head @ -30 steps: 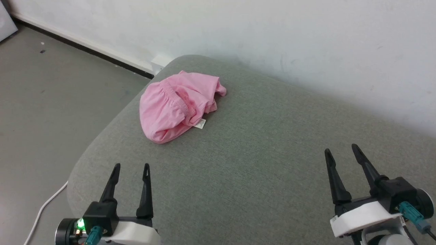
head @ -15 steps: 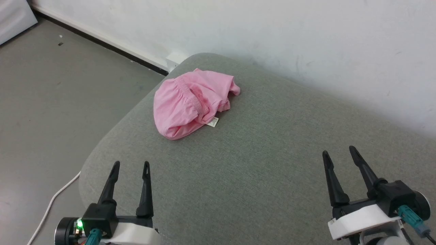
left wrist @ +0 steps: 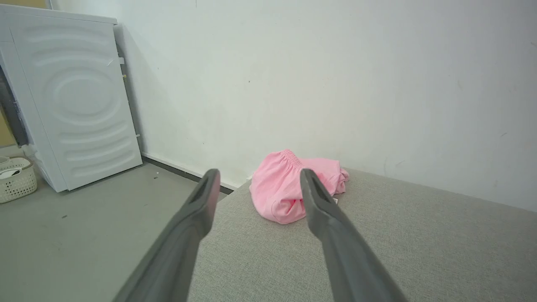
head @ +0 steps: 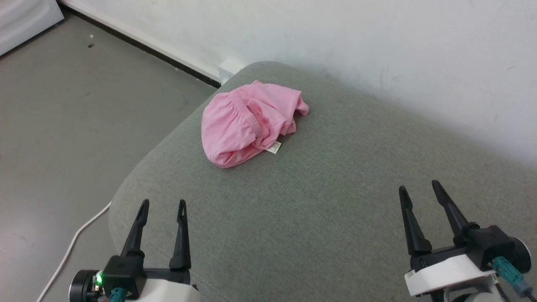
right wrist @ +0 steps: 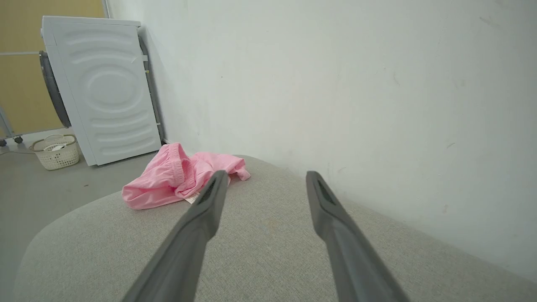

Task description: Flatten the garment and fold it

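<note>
We have not started on the garment [head: 247, 123]. It lies in a crumpled heap near the far left corner of the grey fabric-covered worktop [head: 314, 218], just inside the rounded edge. Its gathered waistband [head: 247, 112] is bunched on top, and the white care label [head: 275, 147] pokes out on the side facing us. No leg is spread, so all the flattening and every fold are left to do.

Our left pincer [head: 163, 203] hangs over the near left corner with its fingers spread and holding nothing. Our right pincer [head: 419, 186], likewise spread and holding nothing, sits toward the near right. Both are well apart from the cloth.

Nothing on the worktop lies between us and the heap. The wall [head: 335, 42] runs close behind the far edge, which we judge leaves little room for spreading that way. Beyond the left edge are the floor [head: 84, 105], a white cable [head: 71, 247], a washing machine [left wrist: 79, 105] and a small basket [left wrist: 16, 178].
</note>
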Robot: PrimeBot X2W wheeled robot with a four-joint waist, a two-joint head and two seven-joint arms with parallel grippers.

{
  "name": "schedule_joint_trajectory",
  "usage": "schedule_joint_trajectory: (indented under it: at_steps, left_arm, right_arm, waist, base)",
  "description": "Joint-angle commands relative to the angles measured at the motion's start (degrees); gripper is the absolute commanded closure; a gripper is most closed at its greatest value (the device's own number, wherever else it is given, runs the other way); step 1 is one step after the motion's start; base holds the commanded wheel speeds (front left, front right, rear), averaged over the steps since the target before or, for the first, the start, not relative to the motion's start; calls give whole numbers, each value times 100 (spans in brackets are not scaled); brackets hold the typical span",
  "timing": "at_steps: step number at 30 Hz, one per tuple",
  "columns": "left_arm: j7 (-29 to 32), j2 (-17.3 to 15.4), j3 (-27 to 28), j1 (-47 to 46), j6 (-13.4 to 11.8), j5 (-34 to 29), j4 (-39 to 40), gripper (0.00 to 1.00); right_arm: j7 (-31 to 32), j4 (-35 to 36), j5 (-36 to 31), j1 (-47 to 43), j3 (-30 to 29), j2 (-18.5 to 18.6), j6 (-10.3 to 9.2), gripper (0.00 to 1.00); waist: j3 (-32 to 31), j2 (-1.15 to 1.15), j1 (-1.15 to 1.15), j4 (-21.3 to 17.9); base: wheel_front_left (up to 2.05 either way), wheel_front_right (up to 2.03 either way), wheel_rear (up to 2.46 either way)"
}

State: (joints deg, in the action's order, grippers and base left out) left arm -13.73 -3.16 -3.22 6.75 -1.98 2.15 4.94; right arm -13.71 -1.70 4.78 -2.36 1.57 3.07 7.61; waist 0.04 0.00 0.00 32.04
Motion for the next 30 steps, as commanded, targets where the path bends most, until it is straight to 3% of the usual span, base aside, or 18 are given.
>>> schedule_joint_trajectory:
  at_steps: [1, 10, 17, 20, 23, 30]
  left_arm:
    - [-66, 27, -23, 41, -50, 71, 50, 0]
    - [-127, 20, -38, -114, 3, 73, 55, 0]
    - [-127, -90, -8, -612, 243, 106, -163, 0]
    - [-97, -215, -13, -961, 463, 222, -539, 0]
    - [445, -412, -87, -1472, 688, 383, -1076, 0]
    - [1648, -916, -166, -2925, 900, 908, -1849, 0]
  right_arm:
    - [-68, 0, 26, 18, -27, -18, -11, 0]
    - [-129, 24, -61, 98, -77, -19, -12, 0]
    - [-129, 96, -200, 291, -113, -19, -12, 0]
    - [-129, 154, -290, 376, -132, -19, -12, 0]
    - [-129, 243, -427, 459, -127, -19, -12, 0]
    - [-129, 600, -623, 624, -203, -18, -12, 0]
  waist:
    - [48, 0, 0, 51]
    - [305, 0, 0, 16]
    - [778, 0, 0, -306]
    - [1014, 0, 0, -482]
    - [1273, 0, 0, -677]
    - [1891, 0, 0, -1201]
  base:
    - [0, 0, 0]
    - [0, 0, 0]
    - [0, 0, 0]
    - [0, 0, 0]
    - [0, 0, 0]
    - [0, 0, 0]
